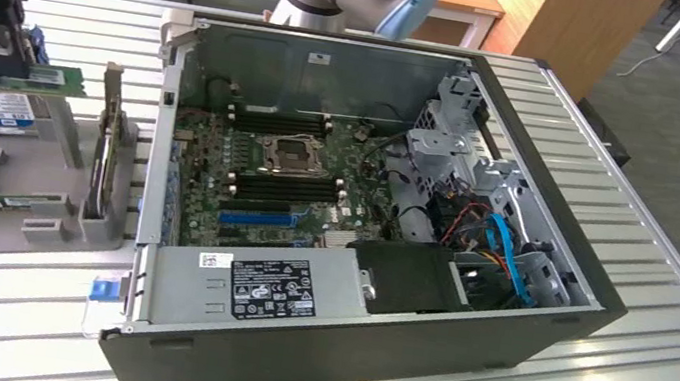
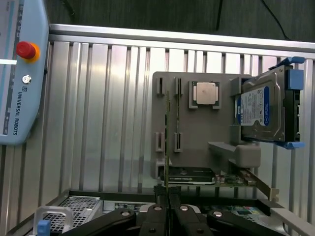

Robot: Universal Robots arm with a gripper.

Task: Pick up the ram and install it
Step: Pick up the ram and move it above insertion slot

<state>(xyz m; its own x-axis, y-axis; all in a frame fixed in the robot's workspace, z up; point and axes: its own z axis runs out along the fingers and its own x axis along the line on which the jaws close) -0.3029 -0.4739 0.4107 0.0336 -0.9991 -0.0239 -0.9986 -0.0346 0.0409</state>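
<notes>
A: Gripper (image 2: 168, 209) pinched tight on the ram (image 2: 168, 137), held edge-on over the grey holder (image 2: 197, 137).
B: Around it?
A: CPU (image 2: 205, 93) and drive (image 2: 261, 110) in the holder; an upright card (image 1: 104, 145) stands between ram and open case (image 1: 532, 351), toward the exterior view's right.

Clear room above the motherboard (image 1: 265, 174), between the case wall (image 1: 165, 124) and the drive cage (image 1: 446, 156) (exterior view's right).

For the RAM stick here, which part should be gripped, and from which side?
Take the ram on its long upper edge, about a third of the way in from the end nearer the open case, coming down from above and pinching its two flat faces. It is thin and stands on edge, so that edge is what offers itself. The gripper is shut on it this way.
</notes>
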